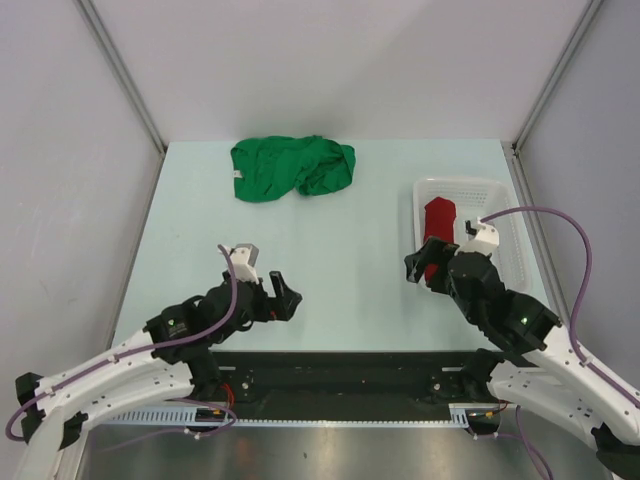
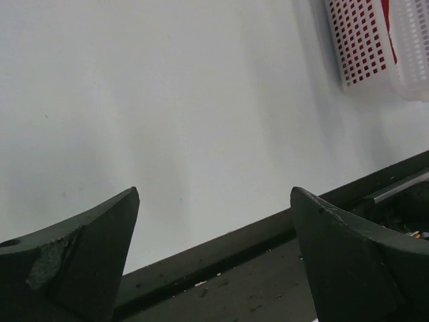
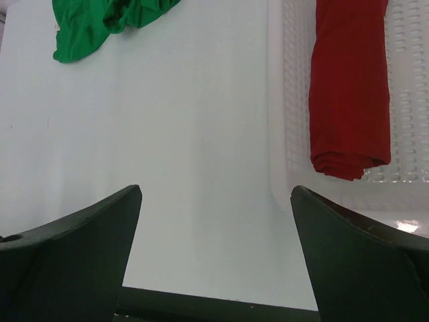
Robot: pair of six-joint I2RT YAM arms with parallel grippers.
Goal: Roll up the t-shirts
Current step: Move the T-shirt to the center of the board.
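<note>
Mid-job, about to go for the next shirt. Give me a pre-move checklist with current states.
1. Left fingers open, empty: ok.
2. Right fingers open, empty: ok.
3. Red rolled cloth t-shirt inside white plastic mesh basket: ok.
4. Bright green cloth t-shirt rolled: not ok, it lies crumpled at the back of the pale table, just left of centre.
5. Nothing between left fingers and green t-shirt: ok.

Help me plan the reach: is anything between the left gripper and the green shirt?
Nothing visible: only table lies between the left gripper and the green shirt. The basket holding the red shirt sits off to the right.
</note>
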